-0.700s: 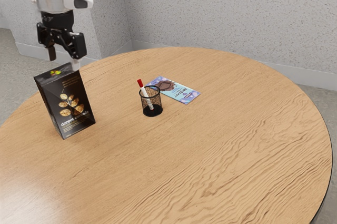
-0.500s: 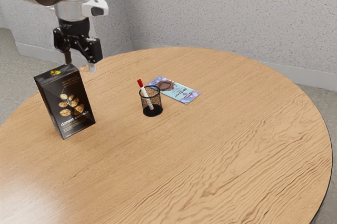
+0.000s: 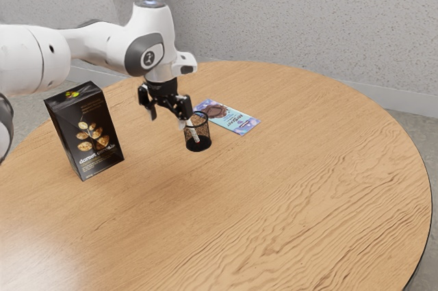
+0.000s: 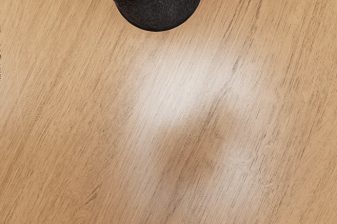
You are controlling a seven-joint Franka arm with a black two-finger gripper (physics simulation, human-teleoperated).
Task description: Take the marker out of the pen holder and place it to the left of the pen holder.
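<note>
Marker (image 3: 193, 131) and holder were the delicate pair: the white barrel leaned inside the black mesh pen holder (image 3: 198, 142), its upper end hidden behind the nearer finger of the end effector (image 3: 167, 121). That end effector was open, its fingers spread and empty, and it hung beside the holder rather than squarely over it.

Closing there would probably have caught air, because the marker did not appear to lie between the fingers. Sliding across too low risked a finger striking the rim and tipping the holder, which looked light. Even with a good grip, a slanted pull could have wedged the barrel against the mesh and dragged the holder along the tabletop (image 3: 274, 195). Let go too high, the round marker might have rolled.

Farther out, the chocolate wrapper (image 3: 236, 119) lay flat near the holder, and the tall black box (image 3: 85, 133) stood well apart, likely at risk only from a wide, low swing.
</note>
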